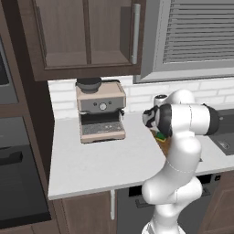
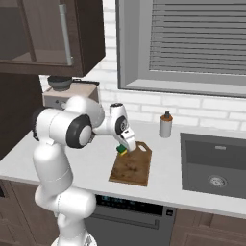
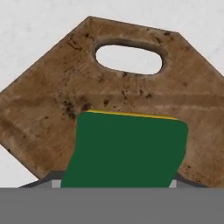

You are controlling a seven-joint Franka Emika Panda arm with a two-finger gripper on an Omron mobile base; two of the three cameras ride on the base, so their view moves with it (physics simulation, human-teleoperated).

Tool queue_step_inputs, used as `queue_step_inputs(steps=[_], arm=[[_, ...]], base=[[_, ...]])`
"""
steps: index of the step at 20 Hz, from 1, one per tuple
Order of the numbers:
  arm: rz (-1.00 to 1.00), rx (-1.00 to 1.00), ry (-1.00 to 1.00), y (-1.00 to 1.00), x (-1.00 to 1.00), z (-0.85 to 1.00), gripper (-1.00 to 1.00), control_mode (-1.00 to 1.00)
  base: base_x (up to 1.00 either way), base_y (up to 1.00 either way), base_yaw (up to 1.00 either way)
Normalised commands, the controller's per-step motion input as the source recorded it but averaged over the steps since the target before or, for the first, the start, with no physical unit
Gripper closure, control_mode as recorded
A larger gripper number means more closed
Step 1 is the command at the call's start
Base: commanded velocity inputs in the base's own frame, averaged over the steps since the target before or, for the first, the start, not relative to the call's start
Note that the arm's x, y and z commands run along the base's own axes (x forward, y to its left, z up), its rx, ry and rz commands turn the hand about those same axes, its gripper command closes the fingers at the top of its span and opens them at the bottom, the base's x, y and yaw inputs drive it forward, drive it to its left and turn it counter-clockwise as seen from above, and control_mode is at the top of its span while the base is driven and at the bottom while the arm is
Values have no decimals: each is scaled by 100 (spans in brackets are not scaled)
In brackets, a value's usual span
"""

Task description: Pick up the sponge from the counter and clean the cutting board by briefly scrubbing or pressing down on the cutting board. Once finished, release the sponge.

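Sponge [image 3: 127, 148], a small rectangular block with a green face and a thin yellow layer along its far edge, sits clamped in the jaws of the two-finger gripper [image 2: 123, 149], held at the handle end of the cutting board [image 3: 48, 109], a flat brown wooden slab with stained grain and an oval hand-hole. Right base view puts the sponge over the board's far-left corner by the handle; whether it touches the wood or hovers just above cannot be told. Judgement: scrub step in hand; press straight down with the green face flat, keep strokes short and inside the board edges, avoid the hand-hole so the sponge does not catch, then open the jaws. Board lies on the light grey-white bench [image 1: 91, 160]. Containers: steel sink basin [image 2: 216, 163] to the right appears empty; small capped grey bottle [image 2: 166, 126] stands by the wall, contents unseen; beige espresso machine [image 1: 100, 112] further left.
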Motion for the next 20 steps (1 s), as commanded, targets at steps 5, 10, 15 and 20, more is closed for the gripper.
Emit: queue_step_inputs(steps=[5, 10, 15, 20], arm=[[0, 0, 0, -3, 21, -39, 100, -100], [0, 0, -1, -11, 13, -41, 100, -100], [0, 0, 0, -24, 1, -45, 100, -100], [0, 2, -3, -38, -28, -6, 100, -100]], base=[[0, 0, 0], [0, 0, 0], [0, 0, 0], [0, 0, 0]])
